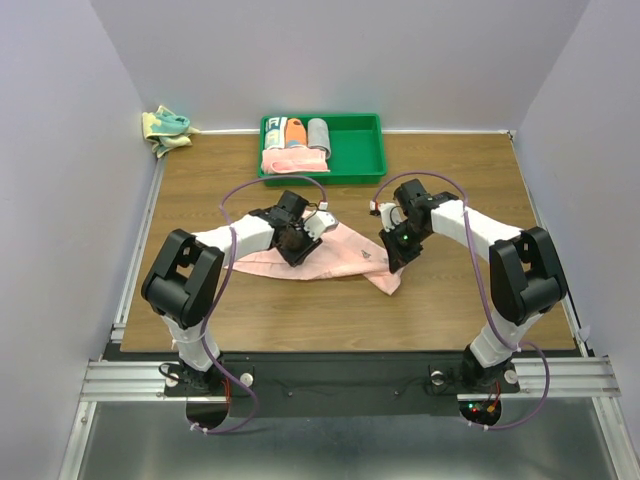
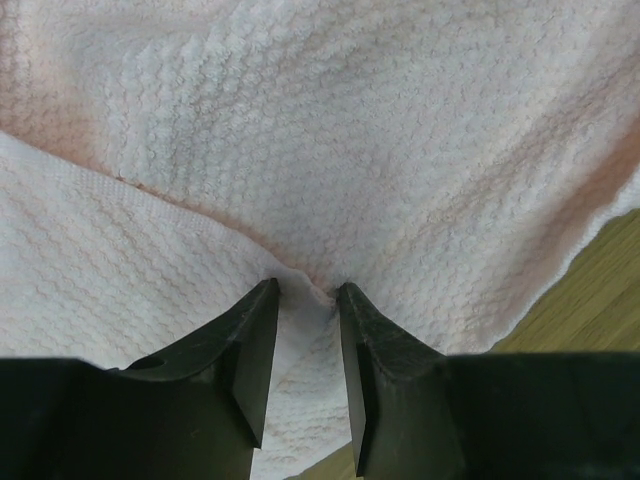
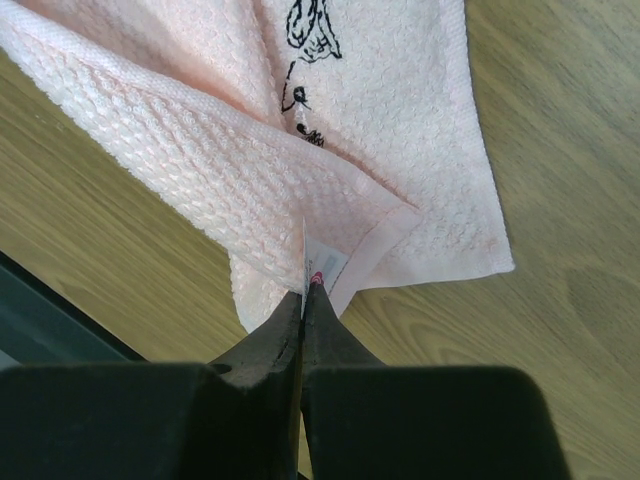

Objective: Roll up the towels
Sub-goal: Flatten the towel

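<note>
Top external: towel [image 1: 335, 262] lying mid tabletop [image 1: 450, 310]; right tool [image 3: 303, 290] clamped on its corner; left tool [image 2: 305, 295] apart astride a pucker, not pinching yet. Looks soft, light, limp; likely to bunch. Best taken at an edge or corner.

Pale pink towel [image 1: 345, 257] lies rumpled and partly folded mid-frame; teal towel [image 1: 166, 129] sits crumpled upper left.
</note>
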### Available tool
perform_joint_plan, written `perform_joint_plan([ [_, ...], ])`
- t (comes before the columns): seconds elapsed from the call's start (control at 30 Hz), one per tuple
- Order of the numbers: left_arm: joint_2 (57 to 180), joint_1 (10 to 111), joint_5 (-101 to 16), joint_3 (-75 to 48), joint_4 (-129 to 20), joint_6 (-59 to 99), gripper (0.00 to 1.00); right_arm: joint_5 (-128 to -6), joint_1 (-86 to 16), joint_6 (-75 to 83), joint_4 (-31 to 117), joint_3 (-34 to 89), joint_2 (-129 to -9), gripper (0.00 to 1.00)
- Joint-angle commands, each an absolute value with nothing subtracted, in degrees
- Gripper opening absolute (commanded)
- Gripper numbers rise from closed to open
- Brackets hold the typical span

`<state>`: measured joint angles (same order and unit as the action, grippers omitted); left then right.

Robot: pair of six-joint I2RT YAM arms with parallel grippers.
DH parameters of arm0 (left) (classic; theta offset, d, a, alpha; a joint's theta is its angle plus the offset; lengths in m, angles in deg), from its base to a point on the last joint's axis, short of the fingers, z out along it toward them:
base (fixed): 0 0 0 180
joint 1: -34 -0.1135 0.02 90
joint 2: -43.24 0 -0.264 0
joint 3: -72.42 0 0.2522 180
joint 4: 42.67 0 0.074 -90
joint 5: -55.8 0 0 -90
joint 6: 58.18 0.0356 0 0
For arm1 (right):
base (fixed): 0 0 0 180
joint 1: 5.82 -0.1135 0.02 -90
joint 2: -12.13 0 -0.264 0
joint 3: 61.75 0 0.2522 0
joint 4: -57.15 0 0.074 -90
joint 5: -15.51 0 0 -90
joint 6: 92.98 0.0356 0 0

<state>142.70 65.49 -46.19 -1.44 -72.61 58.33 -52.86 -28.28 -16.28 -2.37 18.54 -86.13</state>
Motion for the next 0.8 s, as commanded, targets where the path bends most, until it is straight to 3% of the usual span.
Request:
perform_joint_plan([
  [0.0, 139.8, 63.8, -46.2, -4.6, -75.0, 58.7, 0.41, -52.6, -28.2, -16.5, -1.4, 18.1, -84.2, 0.01],
  [0.27, 140.6, 61.5, -47.0, -6.3, -75.4, 58.8, 0.40, -52.6, -28.2, -16.6, -1.3, 17.9, -84.2, 0.01],
  [0.5, 140.5, 60.3, -48.1, -7.2, -75.8, 59.2, 0.00, -52.7, -28.2, -16.6, -1.4, 18.2, -84.3, 0.01],
  [0.77, 136.5, 49.7, -47.8, -12.3, -77.8, 61.4, 0.00, -54.1, -28.2, -17.0, -1.5, 17.9, -82.4, 0.00],
])
